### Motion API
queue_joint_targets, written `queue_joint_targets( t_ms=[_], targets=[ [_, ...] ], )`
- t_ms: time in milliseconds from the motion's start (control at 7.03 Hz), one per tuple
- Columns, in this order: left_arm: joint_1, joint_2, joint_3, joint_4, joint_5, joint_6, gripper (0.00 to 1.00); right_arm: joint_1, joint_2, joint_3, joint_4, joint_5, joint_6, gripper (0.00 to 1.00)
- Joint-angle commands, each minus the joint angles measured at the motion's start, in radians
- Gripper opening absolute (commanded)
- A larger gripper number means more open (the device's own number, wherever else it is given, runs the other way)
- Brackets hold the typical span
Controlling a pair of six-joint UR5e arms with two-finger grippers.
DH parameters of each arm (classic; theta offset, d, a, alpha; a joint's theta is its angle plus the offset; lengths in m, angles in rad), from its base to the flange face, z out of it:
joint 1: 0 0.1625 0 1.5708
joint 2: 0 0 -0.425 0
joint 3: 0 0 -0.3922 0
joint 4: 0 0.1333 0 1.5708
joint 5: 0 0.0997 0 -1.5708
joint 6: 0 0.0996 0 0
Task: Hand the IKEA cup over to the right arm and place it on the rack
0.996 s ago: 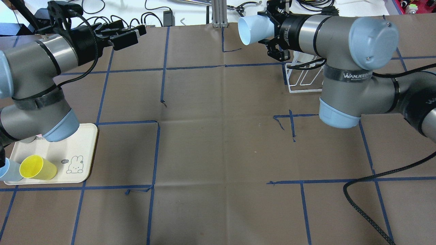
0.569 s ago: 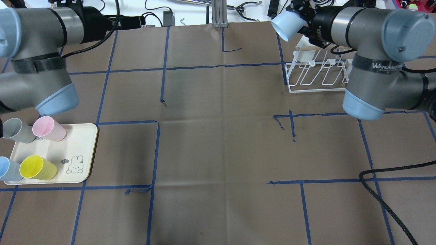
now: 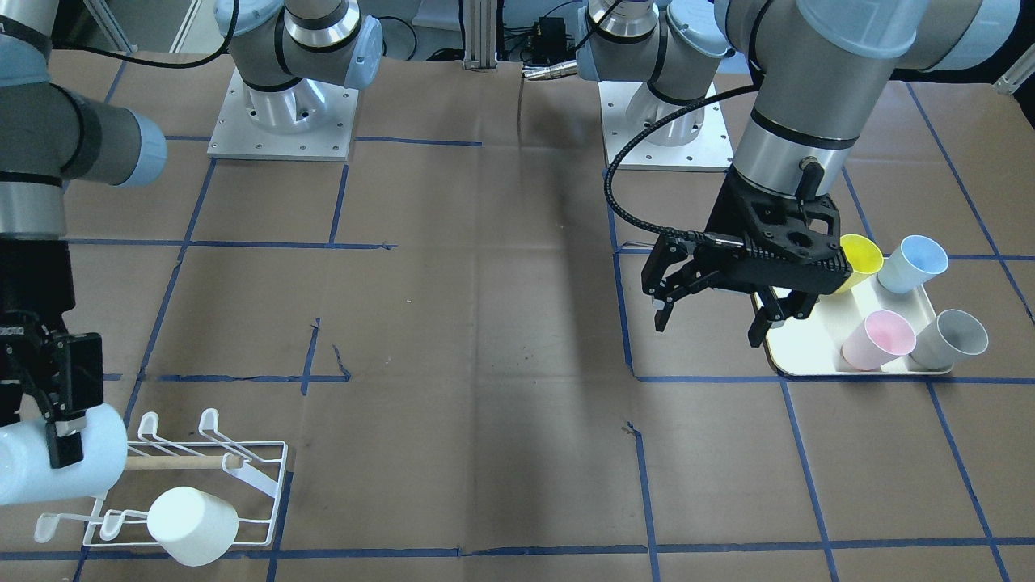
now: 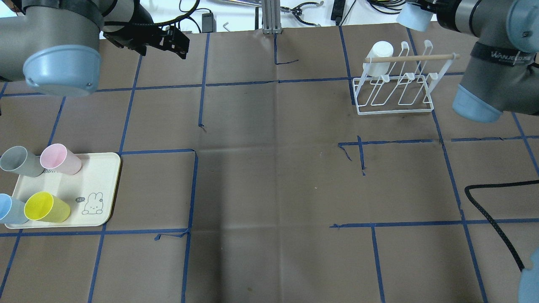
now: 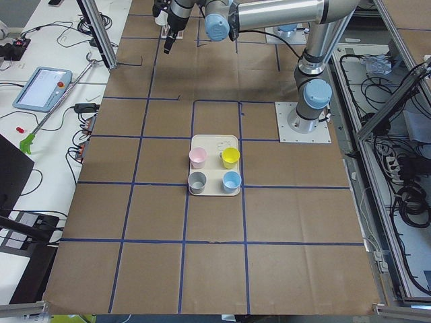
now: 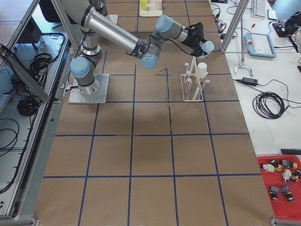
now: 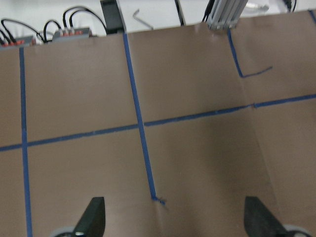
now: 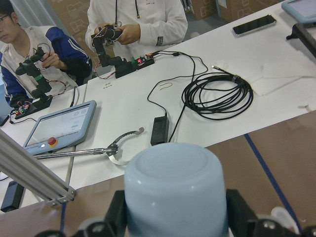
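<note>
Overhead exterior view, quick sanity check: how far along are we? I see the pale blue plastic cup (image 4: 414,17) up past the far edge of the brown paper-covered table (image 4: 273,189), gripped by the right pincer (image 8: 176,219). — benchrat

Yep. The right wrist-mounted view shows both black fingers (image 8: 116,213) clamped on the cup's sides, with its flat bottom facing the camera. So I'd call the handover part done. What's left is the actual placing. The cup hangs tipped on its side just beside the low white wire rack (image 4: 396,90), out past the light wooden dowel bar (image 4: 412,58), and it's on no prong as far as I can tell. The left pincer (image 3: 710,327) is spread wide with nothing in it, hovering high over the far part of the table, well away from the cream tray with the bunny drawing (image 4: 97,176). — mugs4days

And the counts? — benchrat

- One pale blue cup, in the pincer.
- One white cup (image 4: 379,50), mouth-down on an end prong of the rack.
- Six prongs by my count, two rows of three, so five look free.
- Four cups on the tray: a grey cup (image 4: 19,161), a pink cup (image 4: 61,159), a yellow cup (image 4: 46,207) and a second blue cup (image 4: 10,209).
- One rack, one tray, two arms.

— mugs4days
</note>
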Motion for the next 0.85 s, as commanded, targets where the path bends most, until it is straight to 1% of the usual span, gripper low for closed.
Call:
queue_joint_targets(
  t_ms=[0,142,285,427,569,712],
  targets=[
    [-0.008,0.088,0.015,-0.278,0.036,-0.043,0.99,-0.056,0.135,-0.083,-0.143,-0.008,-0.190,0.29],
    [-0.005,0.110,-0.013,-0.287,0.036,-0.042,0.99,-0.067,0.190,-0.102,-0.233,0.001,-0.229,0.29],
    [0.000,0.113,-0.021,-0.288,0.036,-0.045,0.99,-0.082,0.238,-0.108,-0.283,0.008,-0.251,0.29],
    [0.009,0.114,-0.021,-0.290,0.036,-0.045,0.99,-0.084,0.263,-0.102,-0.295,0.008,-0.254,0.29],
    [0.011,0.114,-0.021,-0.288,0.036,-0.045,0.99,-0.083,0.266,-0.090,-0.297,0.006,-0.272,0.29],
    [0.011,0.114,-0.021,-0.290,0.036,-0.045,0.99,-0.081,0.266,-0.061,-0.299,0.003,-0.284,0.33]
  ],
)
